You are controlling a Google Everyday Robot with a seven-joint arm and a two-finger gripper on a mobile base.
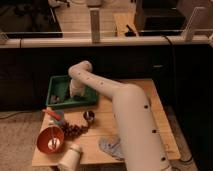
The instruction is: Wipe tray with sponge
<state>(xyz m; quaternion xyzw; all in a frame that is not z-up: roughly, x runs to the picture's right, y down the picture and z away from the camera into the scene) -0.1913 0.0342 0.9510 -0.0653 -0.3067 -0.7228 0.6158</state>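
A green tray [56, 81] sits at the back left of the wooden table [145, 95]. My white arm reaches from the lower right across the table and bends down into the tray. My gripper [73, 91] is low inside the tray, near its middle, and the wrist hides its tip. A dark shape [59, 96] lies on the tray floor just left of the gripper. I cannot make out the sponge for certain.
In front of the tray stand an orange bowl [50, 139], a white cup on its side [70, 159], a small metal cup [89, 116], dark grapes [75, 130] and a blue and red item [56, 117]. A grey cloth [110, 146] lies by the arm. A rail runs behind.
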